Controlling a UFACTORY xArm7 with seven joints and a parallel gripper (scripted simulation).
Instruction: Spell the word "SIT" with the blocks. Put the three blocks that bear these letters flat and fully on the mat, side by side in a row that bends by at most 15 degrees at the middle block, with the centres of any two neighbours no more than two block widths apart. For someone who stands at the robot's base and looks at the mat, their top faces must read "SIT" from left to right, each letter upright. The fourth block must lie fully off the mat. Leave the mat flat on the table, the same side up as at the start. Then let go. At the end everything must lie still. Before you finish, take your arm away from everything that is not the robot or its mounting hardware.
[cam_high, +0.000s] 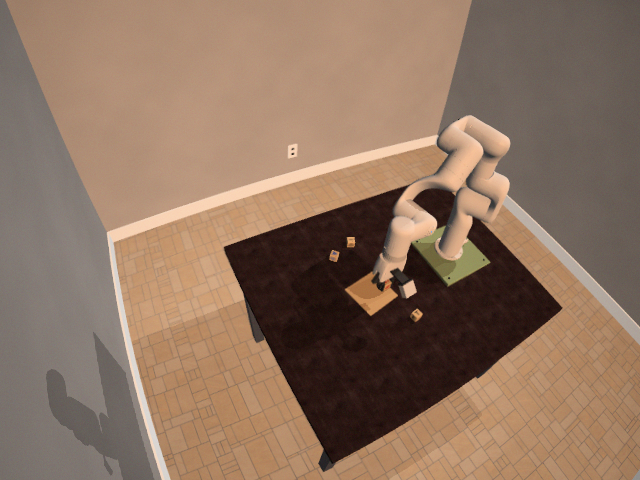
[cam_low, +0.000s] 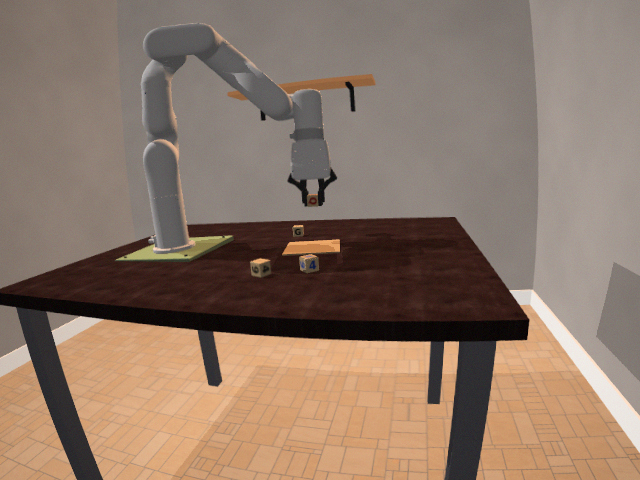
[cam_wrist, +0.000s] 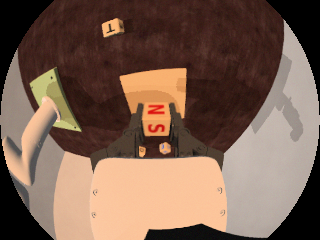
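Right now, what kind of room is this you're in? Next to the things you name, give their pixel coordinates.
Probably a bare robot test room: an arm (cam_high: 460, 160) (cam_low: 165, 201) is mounted on a green plate (cam_high: 467, 271) (cam_low: 134, 255) (cam_wrist: 64, 102) on the table (cam_high: 372, 382) (cam_low: 361, 289), with small letter blocks around a mat (cam_high: 361, 297) (cam_low: 310, 248) (cam_wrist: 155, 82).

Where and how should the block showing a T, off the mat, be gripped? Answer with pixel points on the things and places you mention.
Probably by two opposite upright sides, at mid-height, with the hand (cam_high: 383, 285) (cam_low: 312, 202) (cam_wrist: 156, 111) coming straight down. The T block (cam_high: 416, 315) (cam_low: 297, 231) (cam_wrist: 112, 28) is a cube sitting flat, with no other block beside it.
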